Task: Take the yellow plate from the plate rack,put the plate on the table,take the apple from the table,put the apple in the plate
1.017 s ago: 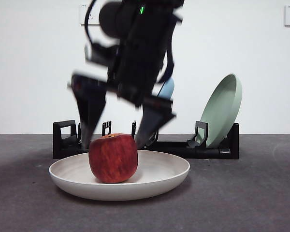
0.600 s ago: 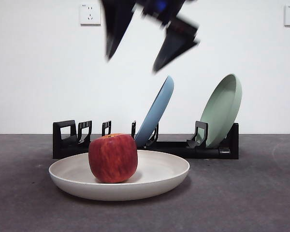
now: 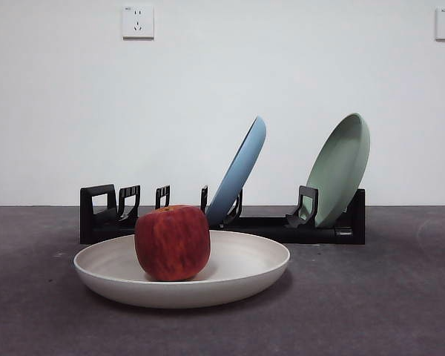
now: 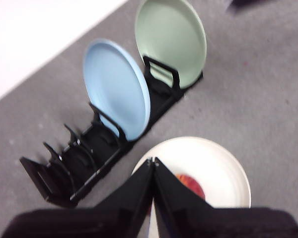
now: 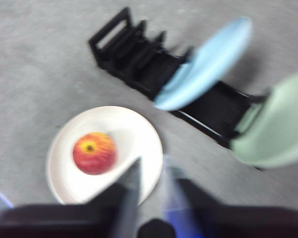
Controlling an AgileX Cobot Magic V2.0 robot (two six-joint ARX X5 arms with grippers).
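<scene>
While the apple (image 3: 172, 242) sits in the yellow plate (image 3: 245, 267), left claw (image 4: 153, 161) is together, right claw (image 5: 151, 166) slightly apart

Apple (image 4: 189, 185) half-hidden — behind left pincer (image 4: 153, 163).

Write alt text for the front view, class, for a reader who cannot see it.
A dark red apple sits inside a wide cream plate lying flat on a dark grey table. Behind them a long black plate rack holds a light blue plate and a pale green plate, both leaning on edge. No robot arm shows in this view.
</scene>
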